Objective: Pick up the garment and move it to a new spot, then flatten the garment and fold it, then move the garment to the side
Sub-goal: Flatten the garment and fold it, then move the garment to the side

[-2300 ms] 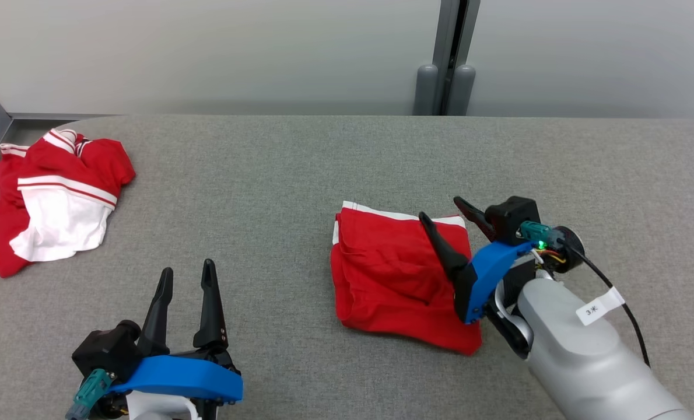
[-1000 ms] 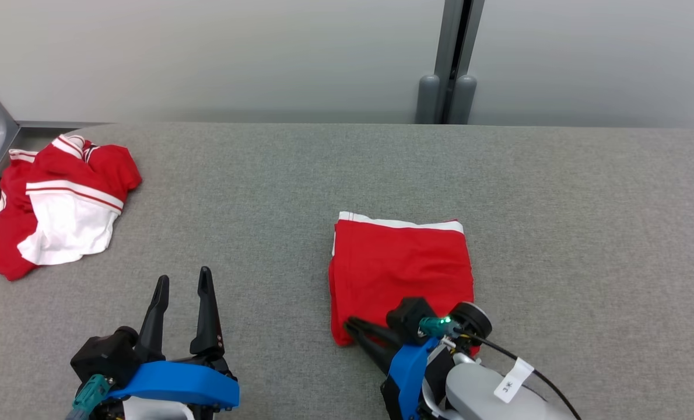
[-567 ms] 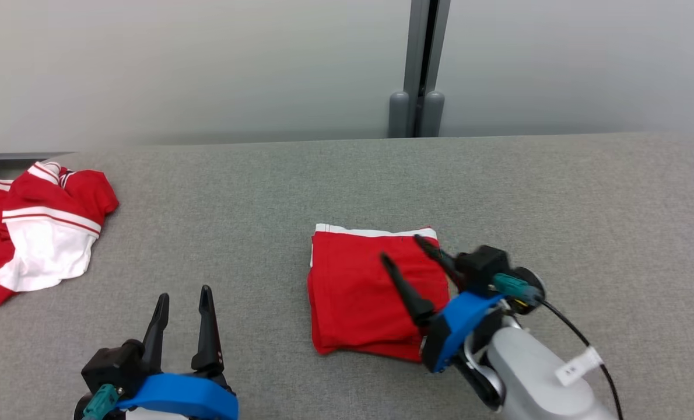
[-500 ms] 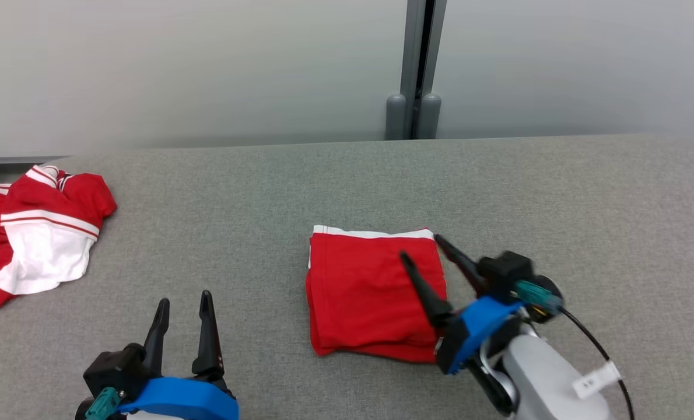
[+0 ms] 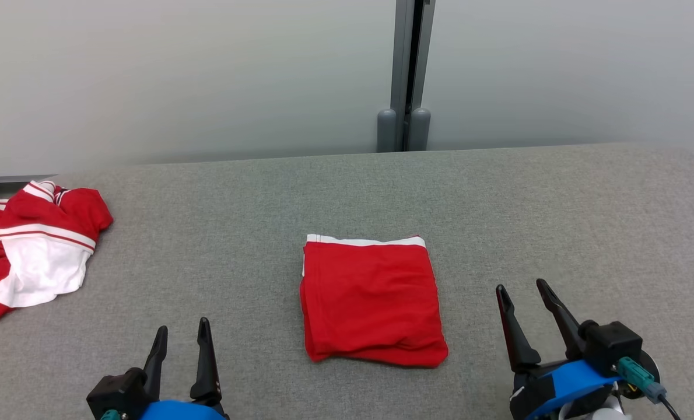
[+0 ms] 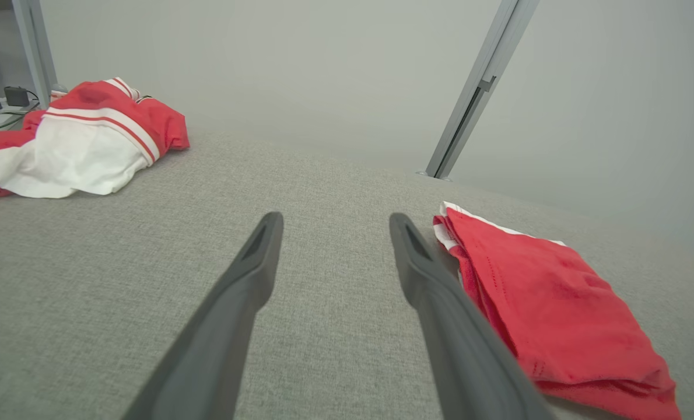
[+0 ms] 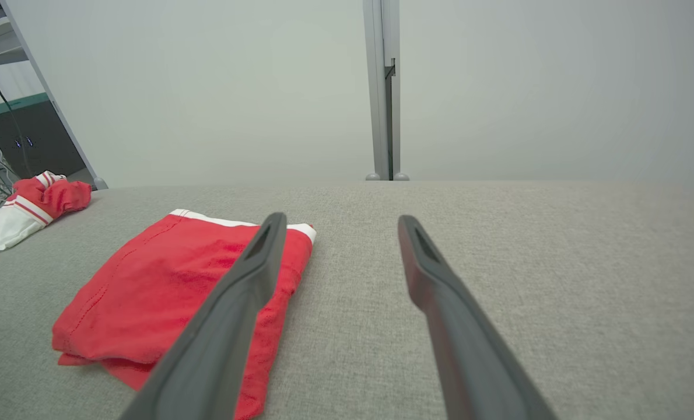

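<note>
Both gape wide and empty: left claw point(image 5: 182, 325) and right claw point(image 5: 520, 284) flank the folded garment point(image 5: 372, 300); a crumpled garment point(image 5: 32, 245) at the counter's point(image 5: 557, 204) left edge is partly cut off.

No text, label, brand, number or sign can be read in any of the views
</note>
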Robot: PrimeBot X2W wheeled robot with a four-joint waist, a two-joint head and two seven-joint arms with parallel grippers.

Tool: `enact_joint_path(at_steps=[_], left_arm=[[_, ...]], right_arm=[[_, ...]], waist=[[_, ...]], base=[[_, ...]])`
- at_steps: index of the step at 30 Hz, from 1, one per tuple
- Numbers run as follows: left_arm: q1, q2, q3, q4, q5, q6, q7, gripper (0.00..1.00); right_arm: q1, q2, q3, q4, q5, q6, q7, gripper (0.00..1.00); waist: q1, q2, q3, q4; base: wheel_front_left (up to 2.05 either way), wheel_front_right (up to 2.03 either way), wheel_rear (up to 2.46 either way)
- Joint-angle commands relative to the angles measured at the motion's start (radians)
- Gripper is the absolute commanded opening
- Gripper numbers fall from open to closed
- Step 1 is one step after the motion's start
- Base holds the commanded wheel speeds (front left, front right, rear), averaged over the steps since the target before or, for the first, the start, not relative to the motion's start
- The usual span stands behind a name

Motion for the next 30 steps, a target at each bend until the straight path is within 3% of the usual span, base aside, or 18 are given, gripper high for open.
enact_joint_path(at_steps=[1, 30], left_arm=[[0.01, -0.001, 0.011, 0.002, 0.007, -0.005, -0.004, 1.0], [0.003, -0.034, 0.067, 0.022, 0.061, -0.032, -0.004, 1.0]], right_arm=[[0.021, 0.0, -0.004, -0.01, -0.005, 0.0, 0.001, 1.0], [-0.01, 0.0, -0.013, 0.005, -0.018, 0.0, 0.033, 1.0]], waist=[[0.0001, 0.0, -0.001, -0.002], [0.0001, 0.0, 0.02, 0.004]], base=[[0.0, 0.0, 0.0], [0.0, 0.0, 0.0]])
